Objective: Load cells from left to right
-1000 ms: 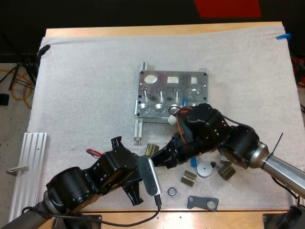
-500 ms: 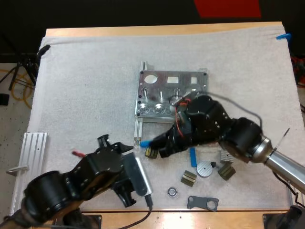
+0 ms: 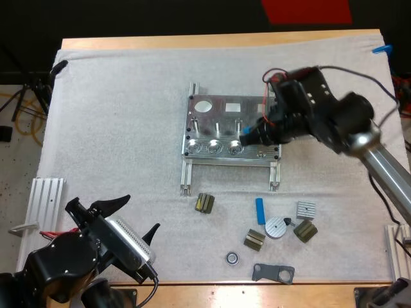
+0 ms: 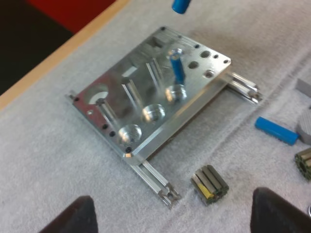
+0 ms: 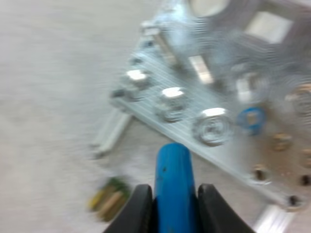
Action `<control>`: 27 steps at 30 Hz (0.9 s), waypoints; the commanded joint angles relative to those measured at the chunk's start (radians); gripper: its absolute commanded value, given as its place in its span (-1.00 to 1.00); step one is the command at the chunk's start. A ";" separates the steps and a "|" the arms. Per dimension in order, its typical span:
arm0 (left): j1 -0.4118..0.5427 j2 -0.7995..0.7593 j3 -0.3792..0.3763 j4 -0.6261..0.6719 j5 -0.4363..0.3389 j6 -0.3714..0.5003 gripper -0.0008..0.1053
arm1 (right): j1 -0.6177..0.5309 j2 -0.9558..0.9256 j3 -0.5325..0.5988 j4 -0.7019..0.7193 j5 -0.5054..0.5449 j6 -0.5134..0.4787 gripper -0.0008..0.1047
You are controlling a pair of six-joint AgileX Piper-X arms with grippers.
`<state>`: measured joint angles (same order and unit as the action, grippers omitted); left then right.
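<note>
My right gripper point(image 5: 174, 196) is clamped on a blue cell point(image 5: 173, 170) above the fixture point(image 5: 214, 68). Ahead of these jaws, one seated cell point(image 5: 251, 118) appears loaded. The three front sockets point(image 5: 172, 94) look empty. My left gripper point(image 4: 175, 213) is released, and a spare cell point(image 4: 276, 131) lies on the mat ahead of it.

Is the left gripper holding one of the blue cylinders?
No: in the left wrist view the left gripper is open, its fingers wide apart and touching nothing.
</note>
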<state>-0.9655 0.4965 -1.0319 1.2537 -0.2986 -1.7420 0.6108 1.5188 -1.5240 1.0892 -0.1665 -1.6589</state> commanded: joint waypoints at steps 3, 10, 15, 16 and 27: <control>0.000 0.000 -0.002 -0.001 -0.029 -0.052 0.24 | -0.010 0.087 -0.083 0.084 0.083 -0.058 -0.99; 0.000 0.000 -0.002 -0.001 -0.029 -0.073 0.24 | -0.009 0.299 -0.257 0.213 0.167 -0.084 -0.99; 0.000 0.000 -0.002 -0.001 -0.029 -0.094 0.24 | -0.009 0.385 -0.320 0.255 0.251 -0.105 -0.99; 0.000 0.000 -0.002 -0.001 -0.029 -0.094 0.24 | -0.012 0.400 -0.327 0.263 0.258 -0.116 -0.99; 0.000 0.000 -0.002 -0.001 -0.029 -0.094 0.24 | -0.019 0.470 -0.323 0.288 0.276 -0.134 -0.99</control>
<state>-0.9655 0.4967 -1.0319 1.2537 -0.3067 -1.8245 0.5983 1.9858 -1.8387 1.3661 0.1004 -1.7811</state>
